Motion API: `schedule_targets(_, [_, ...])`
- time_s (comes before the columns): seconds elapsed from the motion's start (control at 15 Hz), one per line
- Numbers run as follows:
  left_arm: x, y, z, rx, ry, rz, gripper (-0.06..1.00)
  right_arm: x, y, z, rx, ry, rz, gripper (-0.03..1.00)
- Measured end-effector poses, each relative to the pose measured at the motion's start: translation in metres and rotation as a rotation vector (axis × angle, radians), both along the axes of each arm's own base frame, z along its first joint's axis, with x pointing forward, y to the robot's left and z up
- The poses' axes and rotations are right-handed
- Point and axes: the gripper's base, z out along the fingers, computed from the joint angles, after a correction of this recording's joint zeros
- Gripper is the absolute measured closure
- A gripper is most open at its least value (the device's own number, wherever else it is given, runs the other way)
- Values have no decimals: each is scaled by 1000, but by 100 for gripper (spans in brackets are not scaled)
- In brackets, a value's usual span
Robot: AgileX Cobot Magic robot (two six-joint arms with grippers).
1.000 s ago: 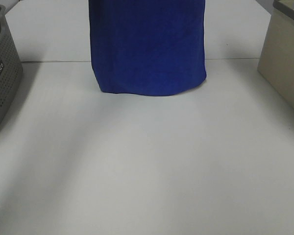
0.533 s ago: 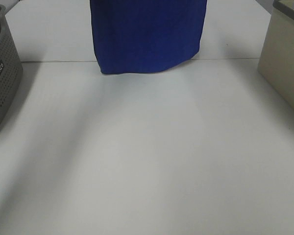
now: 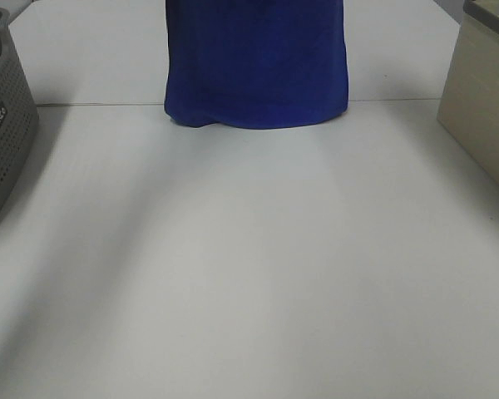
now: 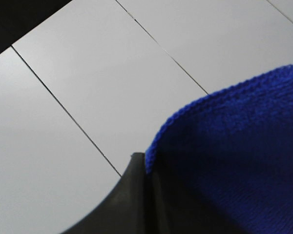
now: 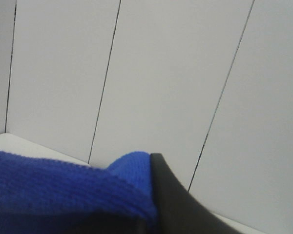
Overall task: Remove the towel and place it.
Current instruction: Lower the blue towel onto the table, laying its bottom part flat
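At top centre of ext. high view: the towel (image 3: 256,66), royal blue and plush, hanging as one broad sheet, upper part cut off by the picture edge. Placed over the far side of the white worktop (image 3: 249,274), approx. midway betw. left and right. Lower hem slightly wavy, w/ a small fold at its left corner. Perhaps just touching the worktop along that hem, perhaps a little above it; not possible to tell from this angle. Soft grey shadow on the worktop in front of it.

At left edge of the same view: a grey perforated basket (image 3: 4,125), well apart from the towel. At right edge: a beige box (image 3: 482,108), also well apart. Both only partly in picture, both on the worktop.

Both hands outside the ext. view, so judged from wrist views only. In left wrist view: the left hand (image 4: 145,168), dark fingers pressed together and clamped on a stitched edge of the towel, blue pile filling the area just beside them. In right wrist view: the right hand (image 5: 154,204), likewise closed tight on the towel, w/ a bunched blue edge rising right against the dark fingertip. Behind both hands: white wall panels (image 4: 88,73) w/ thin dark seams.
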Motion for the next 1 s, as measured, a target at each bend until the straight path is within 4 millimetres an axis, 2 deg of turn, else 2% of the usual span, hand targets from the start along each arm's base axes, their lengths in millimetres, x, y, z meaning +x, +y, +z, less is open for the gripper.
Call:
schedule_targets(0.13, [0, 0, -1, 21, 65, 2, 94, -3, 1, -2, -19, 46, 17, 95])
schedule_targets(0.27, [-5, 2, 3, 30, 208, -8, 94, -10, 1, 0, -46, 112, 45, 95])
schedule_targets(0.53, [-27, 1, 12, 91, 501, -25, 94, -29, 2, 4, -103, 261, 107, 95])
schedule_targets(0.6, [-36, 3, 15, 112, 589, -29, 94, -35, 1, 5, -118, 306, 125, 95])
schedule_targets(0.67, [-57, 6, 24, 139, 737, -35, 94, -52, 0, 10, -136, 405, 160, 95])
schedule_targets(0.93, [-103, 18, 50, 129, 944, -72, 94, -86, -3, 21, -163, 577, 231, 95])
schedule_targets(1.0, [-108, 19, 51, 131, 972, -75, 94, -90, -3, 22, -165, 597, 242, 95])
